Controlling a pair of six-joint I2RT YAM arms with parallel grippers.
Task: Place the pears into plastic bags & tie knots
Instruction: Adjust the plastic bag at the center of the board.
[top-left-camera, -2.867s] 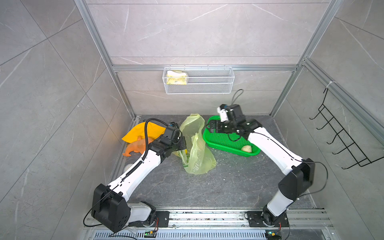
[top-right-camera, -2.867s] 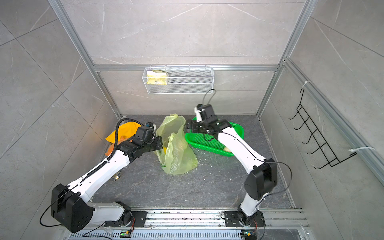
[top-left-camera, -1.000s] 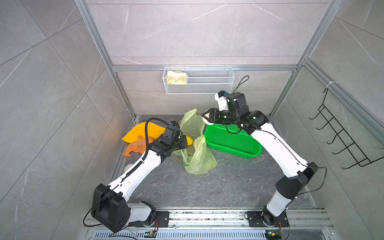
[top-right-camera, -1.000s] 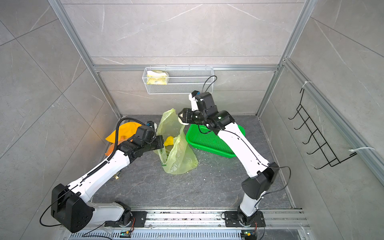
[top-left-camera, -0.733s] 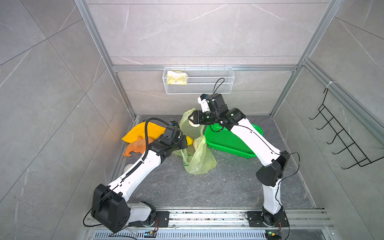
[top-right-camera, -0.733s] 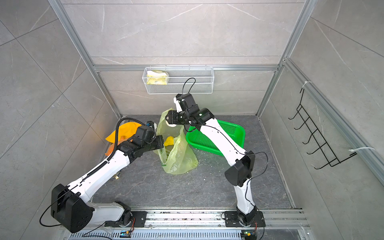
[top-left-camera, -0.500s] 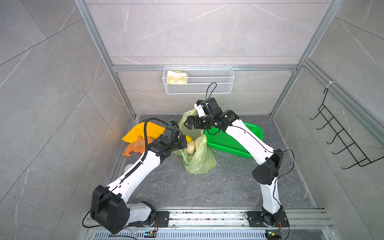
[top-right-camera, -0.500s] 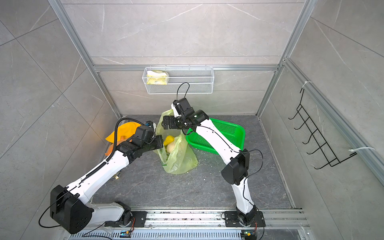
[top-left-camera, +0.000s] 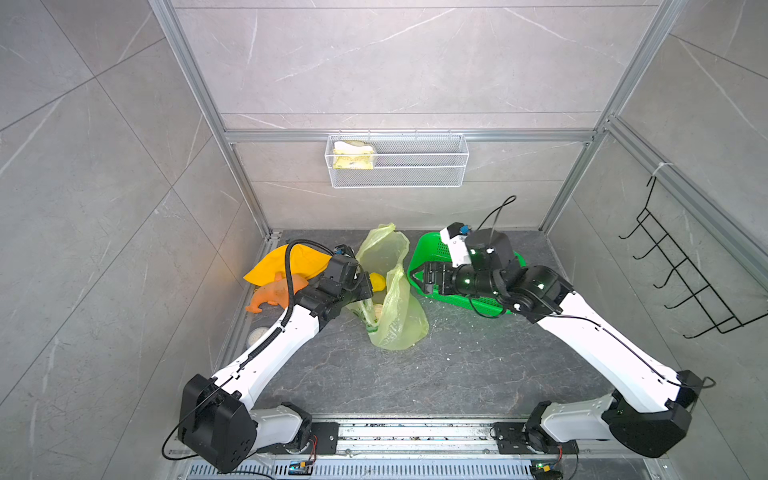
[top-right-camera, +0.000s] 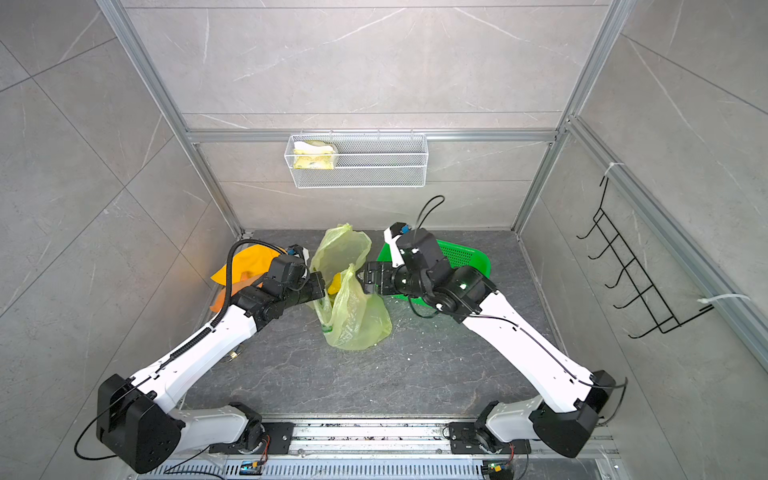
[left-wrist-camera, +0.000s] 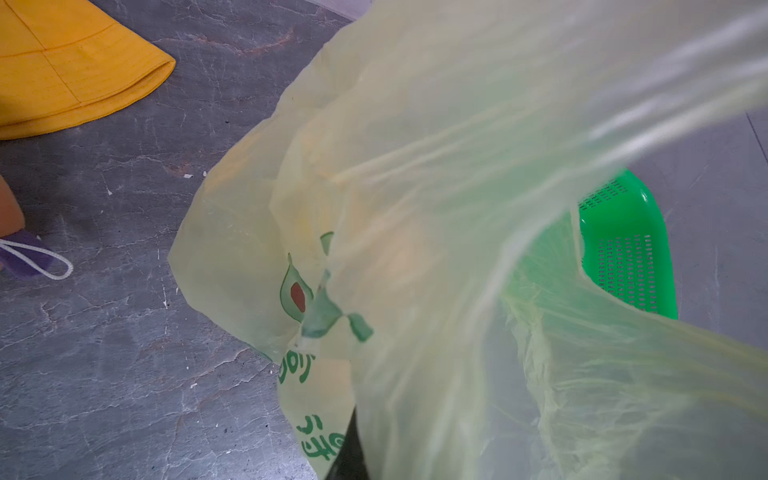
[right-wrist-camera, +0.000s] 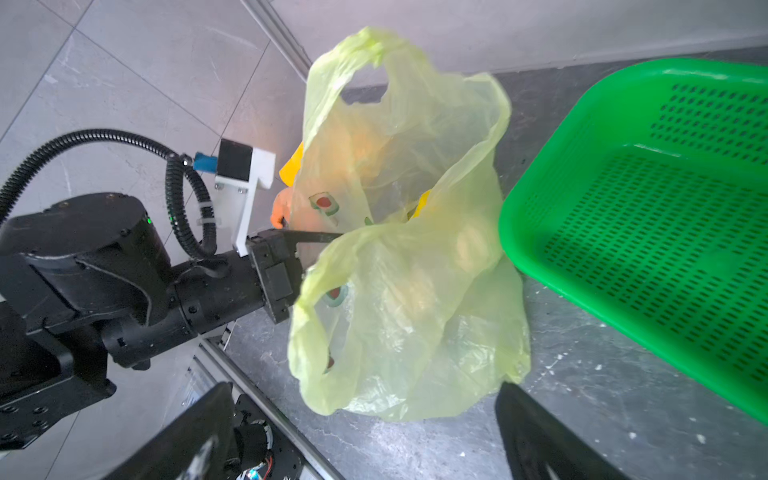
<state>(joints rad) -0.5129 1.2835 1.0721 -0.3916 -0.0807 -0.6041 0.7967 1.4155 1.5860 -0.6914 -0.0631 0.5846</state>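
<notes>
The plastic bag is standing slumped toward the back of the grey surface, about midway between its left and right edges. The green basket is sitting just beside it toward the back right corner and is showing no fruit in the right wrist view. The left gripper is clamping shut on the bag's rim on the side facing the left edge, holding the mouth up. The right gripper is hanging spread wide and empty over the basket's corner nearest the bag, just beside the bag's right flank and not touching it. Inside, a yellow pear is showing at the mouth and a cream pear is glowing through the film lower down; a third I cannot make out. Loading is looking finished, so tying is likely coming next. That is hinging on the free handle loop, which is rising upright on the bag's back side, up, back and left of the right gripper, the nearer one.
</notes>
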